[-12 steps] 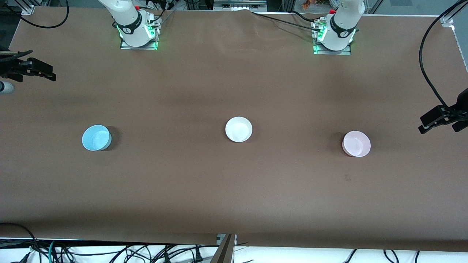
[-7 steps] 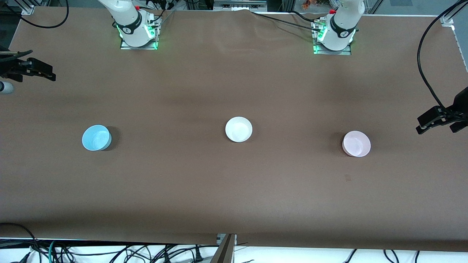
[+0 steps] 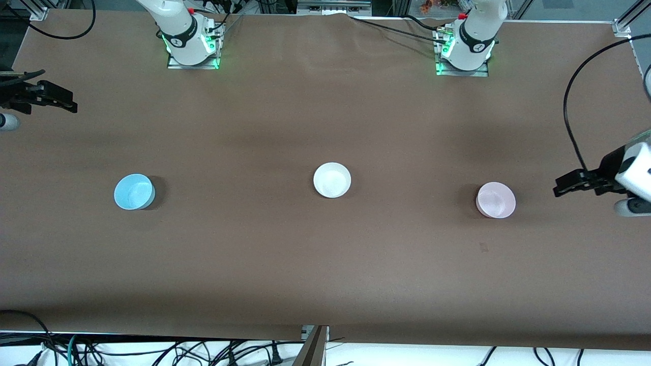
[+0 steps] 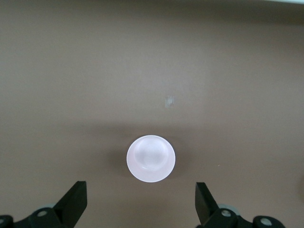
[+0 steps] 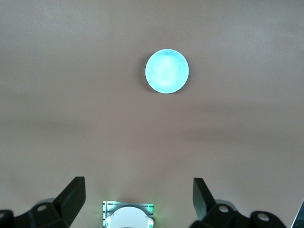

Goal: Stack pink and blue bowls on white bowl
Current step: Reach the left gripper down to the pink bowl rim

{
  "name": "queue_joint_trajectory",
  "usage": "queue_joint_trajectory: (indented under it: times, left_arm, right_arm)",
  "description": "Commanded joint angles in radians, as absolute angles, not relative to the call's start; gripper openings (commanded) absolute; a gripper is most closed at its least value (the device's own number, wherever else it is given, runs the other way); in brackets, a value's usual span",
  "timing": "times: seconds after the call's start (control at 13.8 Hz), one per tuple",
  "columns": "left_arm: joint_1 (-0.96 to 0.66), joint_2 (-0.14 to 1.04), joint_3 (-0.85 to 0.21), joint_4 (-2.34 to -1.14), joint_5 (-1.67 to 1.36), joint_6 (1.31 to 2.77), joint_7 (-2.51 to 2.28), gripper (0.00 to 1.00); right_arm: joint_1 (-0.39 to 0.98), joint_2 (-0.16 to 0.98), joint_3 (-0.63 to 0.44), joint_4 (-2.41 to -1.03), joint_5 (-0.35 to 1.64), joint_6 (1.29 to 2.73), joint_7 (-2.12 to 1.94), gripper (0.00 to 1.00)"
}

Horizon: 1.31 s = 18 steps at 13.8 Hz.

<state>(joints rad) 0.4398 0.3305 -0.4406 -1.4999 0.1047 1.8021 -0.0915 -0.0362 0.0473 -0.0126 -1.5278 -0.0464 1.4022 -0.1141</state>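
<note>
Overhead, the left gripper (image 3: 559, 189) is hanging over the table's left-arm end, fingers apart and empty, just beside the pink bowl (image 3: 496, 200); its arm is cut off at the frame edge. The right gripper (image 3: 71, 105) is waiting, spread and empty, well apart from the blue bowl (image 3: 134, 191). The white bowl (image 3: 332, 180) is sitting between both bowls.

Left wrist view: wide fingertips (image 4: 76, 202) are framing the pink bowl (image 4: 151, 158) without touching.

Right wrist view: open fingertips (image 5: 74, 194) are standing apart from the blue bowl (image 5: 166, 71).

Three small glossy bowls, upright and well apart in a row mid-frame: blue bowl (image 3: 134, 191) at frame's left, white bowl (image 3: 332, 180) center, pink bowl (image 3: 496, 200) at right.
</note>
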Motion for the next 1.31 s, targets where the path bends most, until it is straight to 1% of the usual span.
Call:
queue_joint_trajectory:
  times: [0.0, 0.22, 0.36, 0.51, 0.87, 1.09, 1.24]
  left_arm:
    - [0.462, 0.370, -0.443, -1.535, 0.112, 1.863, -0.083, 0.98]
    - [0.489, 0.367, -0.443, -1.694, 0.112, 2.035, -0.084, 0.98]
    - [0.524, 0.364, -0.443, -1.836, 0.114, 2.191, -0.083, 0.98]
    - [0.541, 0.368, -0.440, -1.929, 0.121, 2.302, -0.084, 0.98]
    - [0.543, 0.364, -0.437, -2.026, 0.155, 2.350, -0.084, 0.97]
    - [0.561, 0.365, -0.437, -2.114, 0.181, 2.480, -0.086, 0.96]
    - [0.563, 0.373, -0.436, -2.125, 0.183, 2.487, -0.086, 0.92]
  right_arm:
    - [-0.040, 0.061, -0.012, -1.497, -0.055, 1.391, -0.121, 1.00]
    - [-0.040, 0.061, -0.012, -1.497, -0.055, 1.391, -0.121, 1.00]
    - [-0.040, 0.061, -0.012, -1.497, -0.055, 1.391, -0.123, 1.00]
    - [-0.040, 0.061, -0.012, -1.497, -0.058, 1.391, -0.120, 1.00]
    - [-0.040, 0.064, -0.020, -1.497, -0.058, 1.393, -0.121, 1.00]
    - [-0.040, 0.072, -0.029, -1.497, -0.055, 1.402, -0.121, 1.00]
    - [-0.040, 0.084, -0.031, -1.497, -0.049, 1.416, -0.121, 1.00]
